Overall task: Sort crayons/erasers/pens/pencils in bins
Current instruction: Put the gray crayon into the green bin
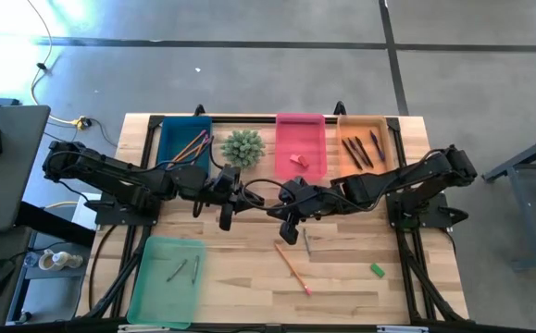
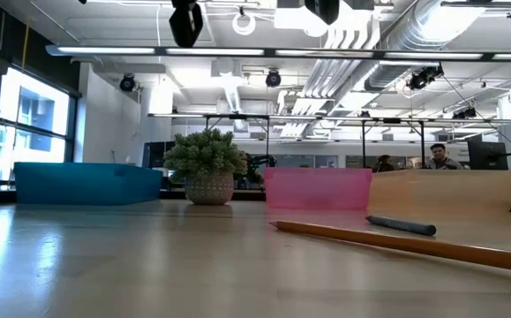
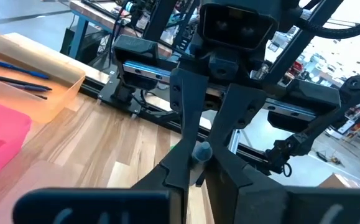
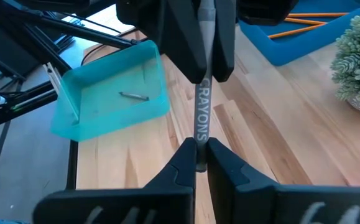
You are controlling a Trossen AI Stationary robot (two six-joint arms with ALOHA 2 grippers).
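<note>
A grey crayon (image 4: 203, 118) hangs mid-worktop, gripped at both ends. Near the front edge lie an orange pencil (image 1: 292, 267), another grey crayon (image 1: 306, 242) and a green eraser (image 1: 377, 270). Bins line the back edge.

Plant (image 1: 243, 146) between two back bins (image 1: 182, 139) (image 1: 301, 143); pencil (image 1: 292, 267) on table (image 1: 342, 287).

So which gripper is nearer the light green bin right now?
Left. The left gripper hangs over mid-table, diagonally across from the green bin in a left-hand corner. The right gripper, shut on a grey crayon, sits just beyond it, farther toward the right side.
</note>
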